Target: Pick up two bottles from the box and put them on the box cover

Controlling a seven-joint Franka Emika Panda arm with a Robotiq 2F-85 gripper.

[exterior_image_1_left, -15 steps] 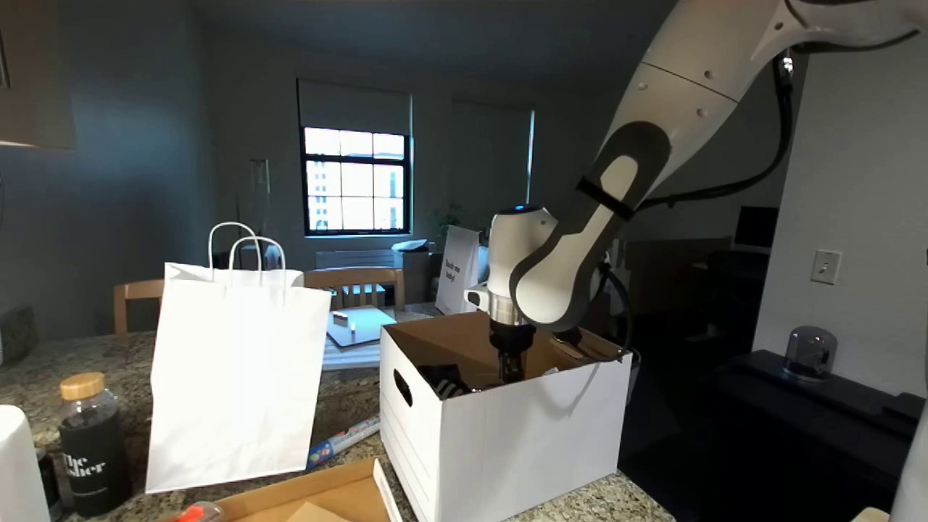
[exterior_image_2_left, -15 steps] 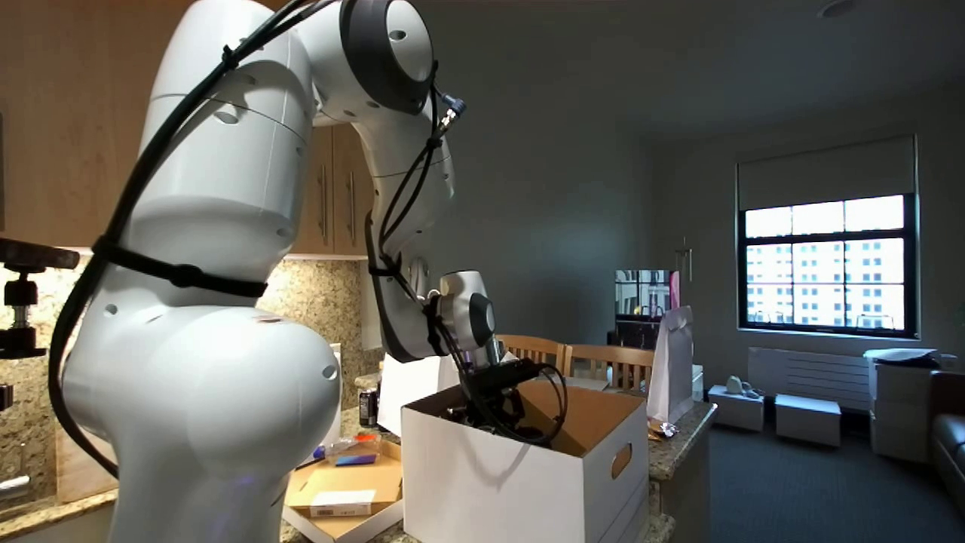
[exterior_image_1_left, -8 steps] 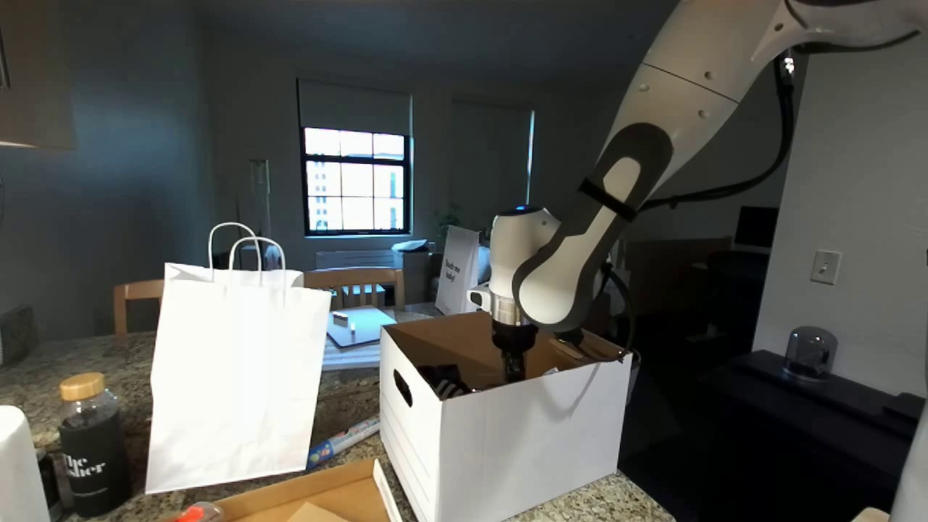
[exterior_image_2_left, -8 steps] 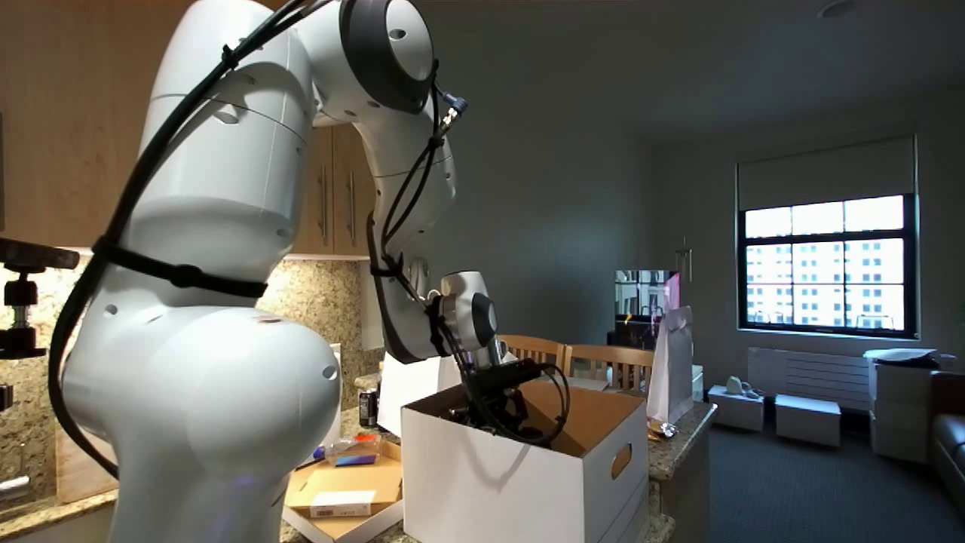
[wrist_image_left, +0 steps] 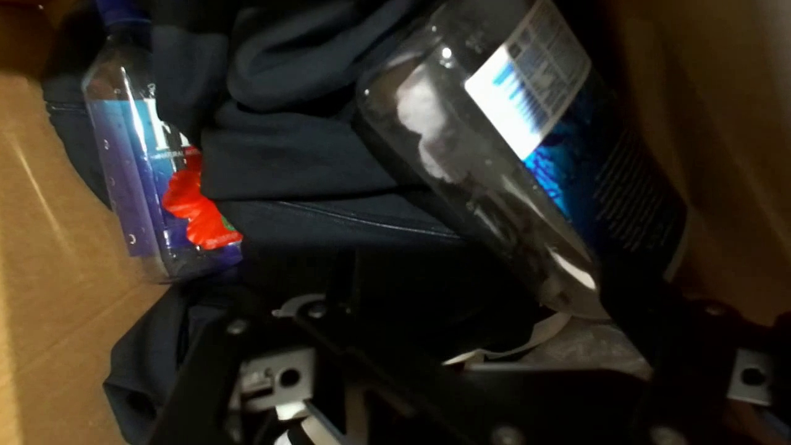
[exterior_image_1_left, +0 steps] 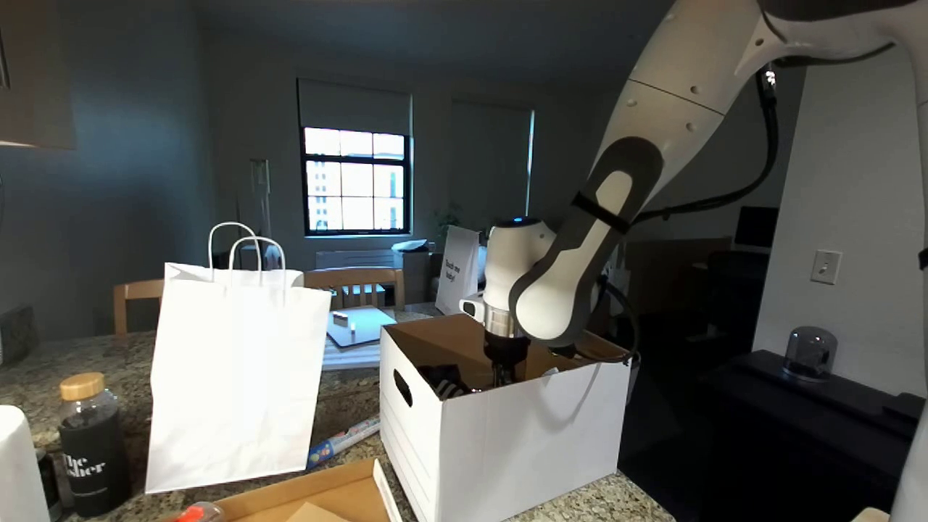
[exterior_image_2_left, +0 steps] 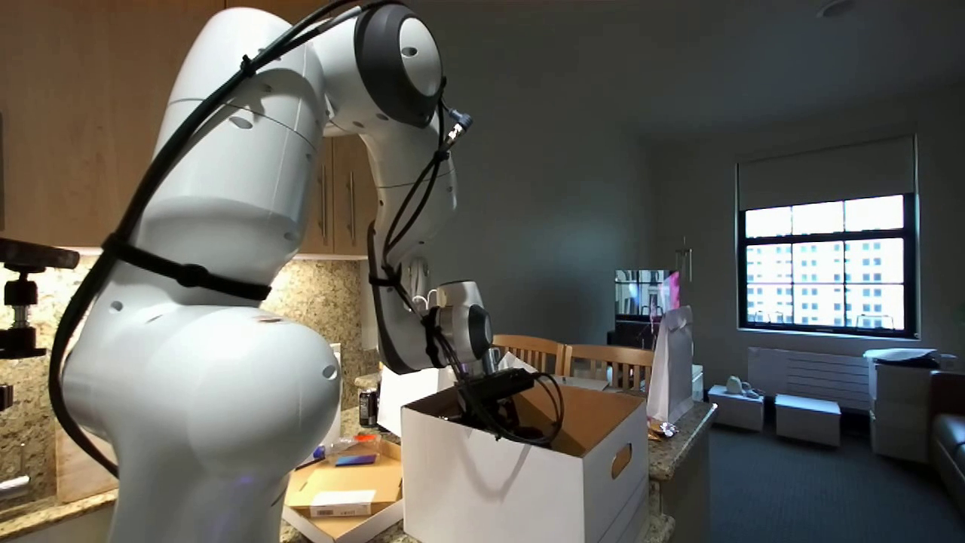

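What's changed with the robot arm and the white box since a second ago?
The arm has sunk lower in both exterior views, taking the pincer deeper into the box. Its jaws stand open; nothing was visibly taken hold of or let go. The box, white shopping bag and tan-capped bottle stayed put.

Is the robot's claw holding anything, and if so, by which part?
Nothing: the gripper stands open inside the box, and the nearest bottle lies unclasped.

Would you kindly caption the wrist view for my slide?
Two labelled bottles amid dark cloth inside the box, the gripper open.
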